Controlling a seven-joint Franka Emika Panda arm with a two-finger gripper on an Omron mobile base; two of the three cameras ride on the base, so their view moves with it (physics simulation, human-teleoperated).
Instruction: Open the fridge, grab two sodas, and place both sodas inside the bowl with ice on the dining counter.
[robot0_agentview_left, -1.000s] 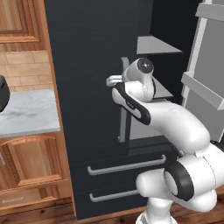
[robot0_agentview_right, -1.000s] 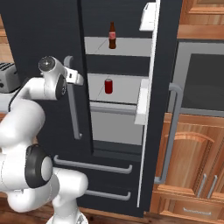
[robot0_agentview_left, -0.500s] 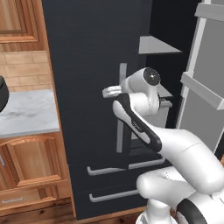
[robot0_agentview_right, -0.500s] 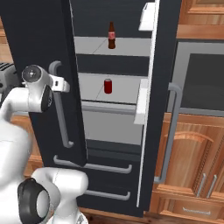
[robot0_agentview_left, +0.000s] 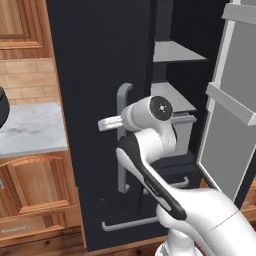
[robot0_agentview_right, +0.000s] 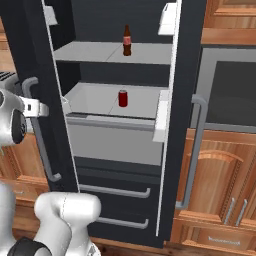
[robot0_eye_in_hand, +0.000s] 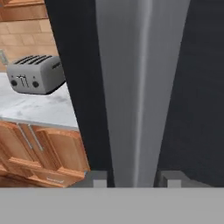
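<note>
No readable text, brand, number or sign is showing anywhere. The slim dark-brown bottle with a red label (robot0_agentview_right: 127, 41) is standing too small for any lettering to be made out, and the small red can (robot0_agentview_right: 123, 98) is showing no legible print either.

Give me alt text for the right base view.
The fridge stands with both doors open, the gripper shut on the left door's handle. A brown soda bottle stands on the upper shelf, a red can below.
</note>
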